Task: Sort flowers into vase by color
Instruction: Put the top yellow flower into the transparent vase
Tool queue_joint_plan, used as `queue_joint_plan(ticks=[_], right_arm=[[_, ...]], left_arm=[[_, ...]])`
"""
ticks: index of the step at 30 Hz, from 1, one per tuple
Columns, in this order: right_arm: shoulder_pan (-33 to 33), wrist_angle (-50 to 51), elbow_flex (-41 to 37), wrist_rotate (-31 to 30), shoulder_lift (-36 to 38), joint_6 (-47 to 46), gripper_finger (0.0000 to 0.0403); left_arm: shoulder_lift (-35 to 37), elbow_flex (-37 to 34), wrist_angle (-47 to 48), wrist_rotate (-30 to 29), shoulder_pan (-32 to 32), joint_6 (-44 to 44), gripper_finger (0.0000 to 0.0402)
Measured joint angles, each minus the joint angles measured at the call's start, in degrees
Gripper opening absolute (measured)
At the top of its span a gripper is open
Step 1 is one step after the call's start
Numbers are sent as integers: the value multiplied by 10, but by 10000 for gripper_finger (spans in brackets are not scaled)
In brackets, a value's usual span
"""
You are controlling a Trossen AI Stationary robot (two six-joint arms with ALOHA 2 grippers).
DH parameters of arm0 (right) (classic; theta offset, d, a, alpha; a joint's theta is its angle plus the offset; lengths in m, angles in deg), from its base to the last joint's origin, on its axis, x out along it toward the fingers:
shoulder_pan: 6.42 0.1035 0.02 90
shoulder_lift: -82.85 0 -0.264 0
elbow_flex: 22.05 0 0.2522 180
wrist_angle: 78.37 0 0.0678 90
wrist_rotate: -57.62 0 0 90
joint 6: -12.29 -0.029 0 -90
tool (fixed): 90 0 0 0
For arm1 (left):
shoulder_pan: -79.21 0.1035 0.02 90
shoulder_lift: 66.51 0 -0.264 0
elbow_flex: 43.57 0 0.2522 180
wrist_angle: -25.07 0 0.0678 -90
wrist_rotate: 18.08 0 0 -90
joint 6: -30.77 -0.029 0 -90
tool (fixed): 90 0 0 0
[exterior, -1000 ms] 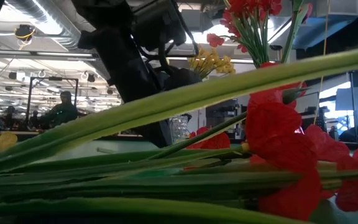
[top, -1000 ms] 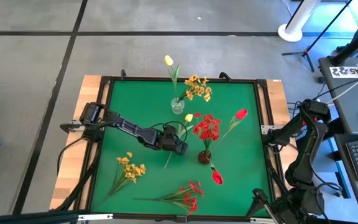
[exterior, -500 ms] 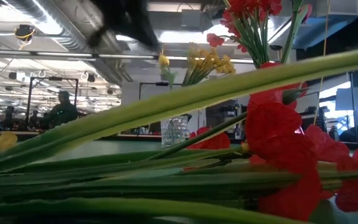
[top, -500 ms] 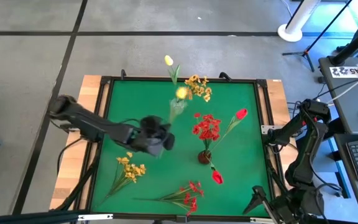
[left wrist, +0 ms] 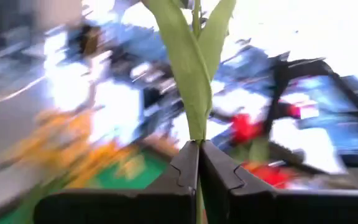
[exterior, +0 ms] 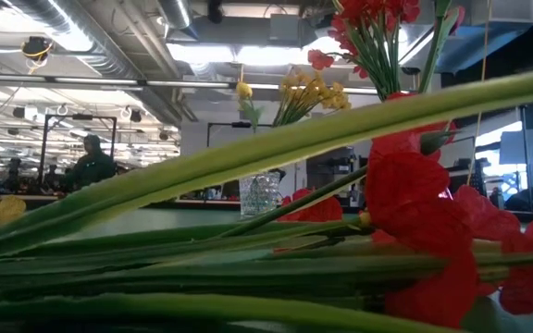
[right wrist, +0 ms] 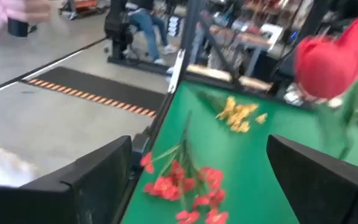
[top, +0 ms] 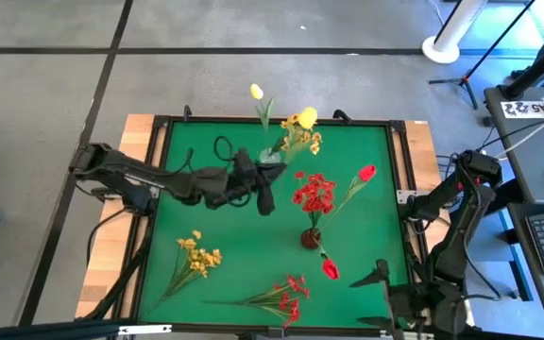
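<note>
Green table (top: 215, 283) under scattered flowers (top: 286, 297)

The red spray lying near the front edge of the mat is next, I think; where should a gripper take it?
Grip the red spray on its bare green stem, coming straight down. It lies flat, blooms bunched at one end, and the stem stretches clear toward the yellow spray.

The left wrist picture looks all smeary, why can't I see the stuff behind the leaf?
Left wrist view: the background is streaked with motion blur, while the left gripper, shut on the green tulip stem, looks sharp. Low view: the near stems are big and soft.
</note>
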Motion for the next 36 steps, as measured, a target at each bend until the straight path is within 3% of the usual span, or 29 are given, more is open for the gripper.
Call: queue_joint_plan(ticks=[2, 8, 15, 19, 22, 28, 36], right_arm=[[-11, 9, 0, 29, 0, -21, 369], [-11, 8, 0, 52, 0, -30, 369], [-12, 18, 0, 45, 0, -25, 369], [-12, 21, 0, 19, 0, -23, 369], [-12, 31, 0, 11, 2, -26, 369], [-12, 74, 0, -9, 21, -71, 369], [-12, 92, 0, -15, 26, -92, 369]], left_arm=[[-12, -11, -84, 46, 19, -57, 0], [-16, -83, -300, 63, 72, -153, 0], [-42, -212, -450, 93, 178, -105, 0], [-89, -227, -520, 140, 235, -78, 0], [-134, -208, -530, 177, 269, -75, 0], [-194, -176, -532, 186, 301, -76, 0], [-212, -172, -507, 186, 316, -80, 0]])
